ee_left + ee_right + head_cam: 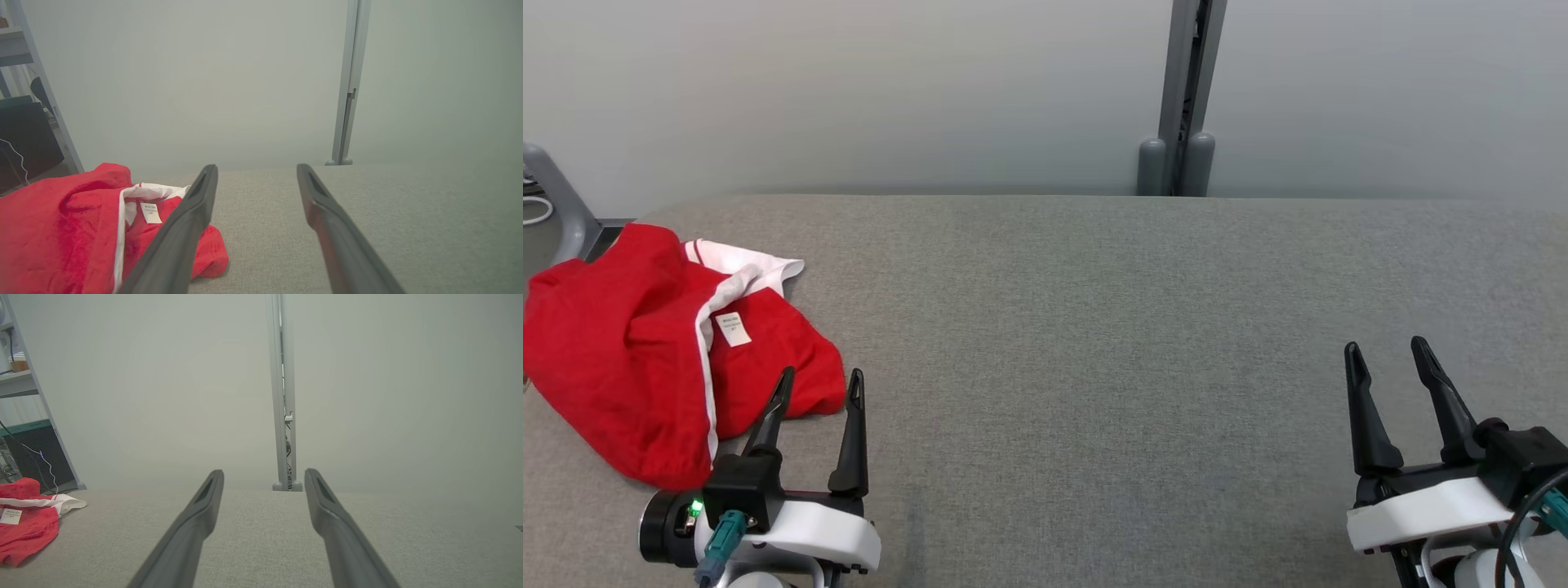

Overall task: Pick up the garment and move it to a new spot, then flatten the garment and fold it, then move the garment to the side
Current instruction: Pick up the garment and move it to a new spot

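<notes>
A red garment [621, 343] with white trim and a small white label lies crumpled at the left end of the grey table [1094, 327]. My left gripper [821, 384] stands open just right of the garment's near corner, its left finger over the red cloth and nothing between its fingers. In the left wrist view the garment [61, 228] lies to the left of the open left gripper [256, 171]. My right gripper [1388, 353] is open at the lower right, far from the garment. The right wrist view shows the garment [24, 522] at the far left and the open right gripper [263, 475].
A pale wall with a grey vertical post [1184, 98] stands behind the table's far edge. A grey frame leg [556, 196] and shelving with dark equipment [24, 139] sit beyond the table's left end.
</notes>
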